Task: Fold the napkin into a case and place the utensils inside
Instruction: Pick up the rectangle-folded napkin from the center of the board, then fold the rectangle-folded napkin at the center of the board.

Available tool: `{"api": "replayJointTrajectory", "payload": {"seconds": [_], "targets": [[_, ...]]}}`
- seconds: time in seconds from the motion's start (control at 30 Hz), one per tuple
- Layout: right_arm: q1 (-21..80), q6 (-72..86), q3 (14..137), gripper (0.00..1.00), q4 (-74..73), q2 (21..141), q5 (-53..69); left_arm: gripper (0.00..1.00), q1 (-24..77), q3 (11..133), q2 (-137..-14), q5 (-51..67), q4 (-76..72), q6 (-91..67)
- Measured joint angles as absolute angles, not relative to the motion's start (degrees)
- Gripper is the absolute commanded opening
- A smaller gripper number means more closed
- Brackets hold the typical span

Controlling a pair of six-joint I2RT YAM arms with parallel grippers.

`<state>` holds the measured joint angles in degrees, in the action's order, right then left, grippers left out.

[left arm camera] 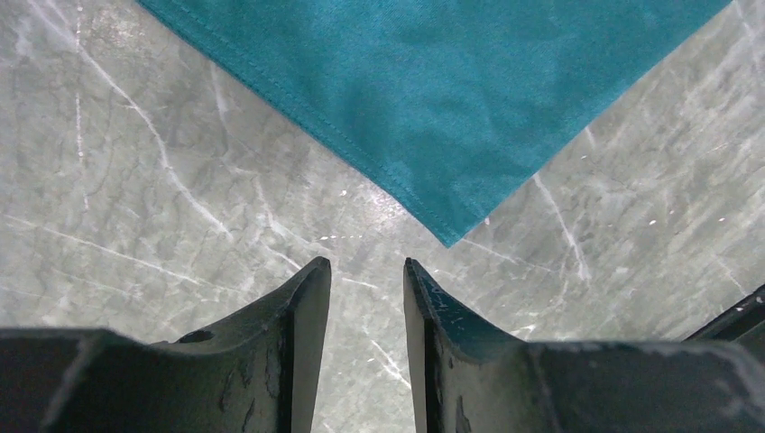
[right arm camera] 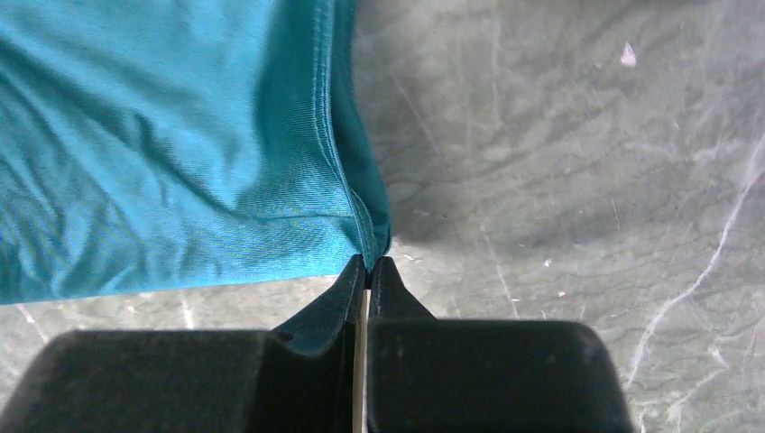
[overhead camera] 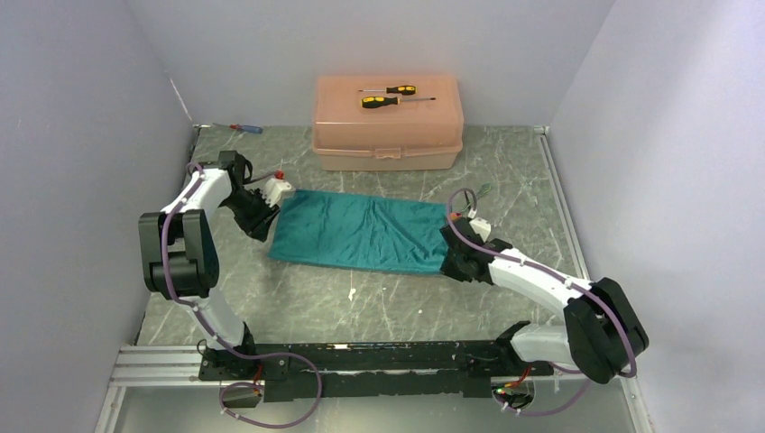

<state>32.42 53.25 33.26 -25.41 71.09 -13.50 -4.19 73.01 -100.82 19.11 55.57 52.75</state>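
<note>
My right gripper (right arm camera: 367, 266) is clamped shut on the napkin (right arm camera: 180, 135), pinching its hemmed corner right at the fingertips; the cloth spreads ahead and to the left of that gripper, with bare table (right arm camera: 559, 135) ahead and to the right; my left gripper (left arm camera: 365, 271) is part open and holds nothing; a corner of the napkin's other end lies flat just ahead of its tips, a little right of the gap, not touching.

Step in hand, as I read it: fold the held right end over to the left, onto the rest of the napkin.
- keep the left gripper clear of the napkin while the right one folds;
- lift only the right end and carry it left over the rest, cloth lightly taut;
- don't tug, since the right hold is only on the very corner tip and thin shiny cloth may slip out.

No case formed yet; I can't make out the utensils; the peach box (overhead camera: 388, 122) carrying screwdrivers (overhead camera: 392, 96) is far beyond both grippers, so leave it.
</note>
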Motion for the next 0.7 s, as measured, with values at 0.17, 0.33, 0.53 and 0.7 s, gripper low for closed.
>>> {"api": "replayJointTrajectory", "payload": {"seconds": [0.17,0.33,0.53,0.7], "targets": [[32.95,49.71,41.01,0.00,-27.05,73.89,-13.17,0.39,-4.23,72.18,-100.55,20.64,55.72,51.68],[36.64,46.78,51.29,0.00,-27.44,80.47,-12.82,0.38,-4.97,72.16,-101.06,22.13,55.05,49.34],[43.79,44.47,62.98,0.00,-28.29,91.37,-11.16,0.39,-7.90,72.25,-103.48,23.07,52.80,45.36],[48.36,42.54,74.70,0.00,-29.82,103.15,-8.88,0.39,-8.91,72.25,-103.77,23.09,51.35,43.68]]}}
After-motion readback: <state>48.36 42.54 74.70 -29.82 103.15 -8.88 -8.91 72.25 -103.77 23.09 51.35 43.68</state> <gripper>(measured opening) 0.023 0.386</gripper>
